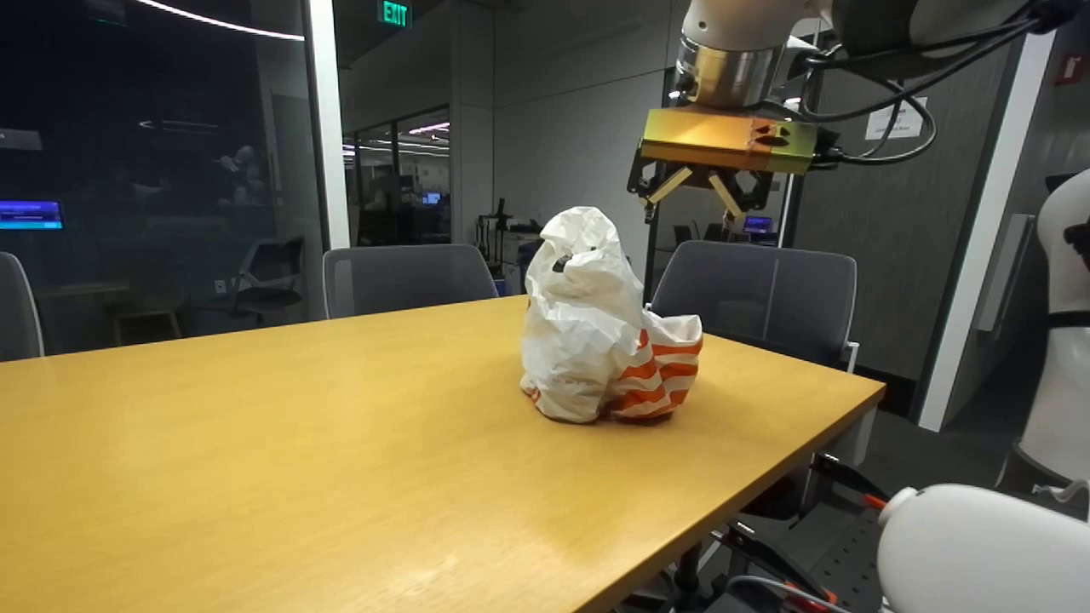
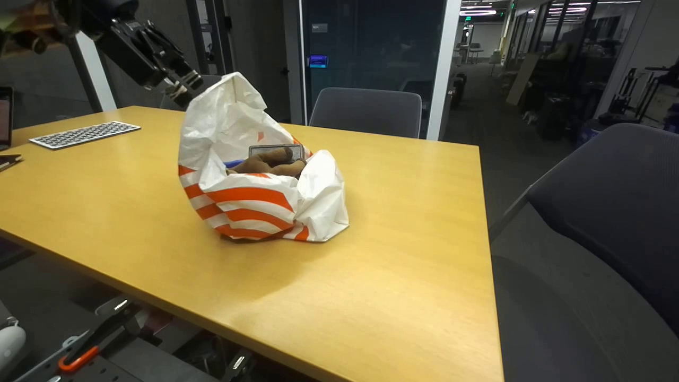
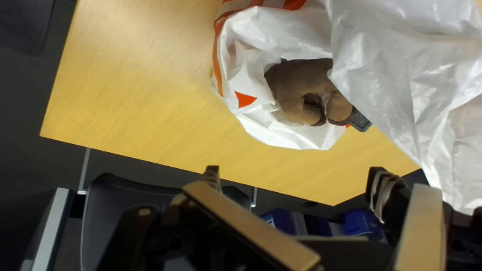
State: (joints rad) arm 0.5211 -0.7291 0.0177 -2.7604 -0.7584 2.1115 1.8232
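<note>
A white plastic bag with orange stripes (image 1: pixel 579 340) stands on the table in both exterior views, its mouth gaping in an exterior view (image 2: pixel 249 207). Inside lie a brown soft-looking thing (image 2: pixel 268 163), a grey-edged flat object (image 2: pixel 260 149) and a bit of something blue (image 2: pixel 233 164). My gripper (image 1: pixel 691 218) hangs above the tabletop beyond the bag's tall side, jaws wide apart with nothing between them. In the wrist view the gripper (image 3: pixel 294 171) points past the bag (image 3: pixel 399 64); the brown thing (image 3: pixel 297 88) shows in its mouth, partly covered by a white flap.
The yellow wooden table (image 1: pixel 298 443) carries a keyboard (image 2: pixel 85 135) and part of a laptop (image 2: pixel 5 116) at the far end. Grey chairs (image 1: pixel 758 294) stand around its edges, including a large chair (image 2: pixel 610 212). A second white arm part (image 1: pixel 979 545) is near the table's corner.
</note>
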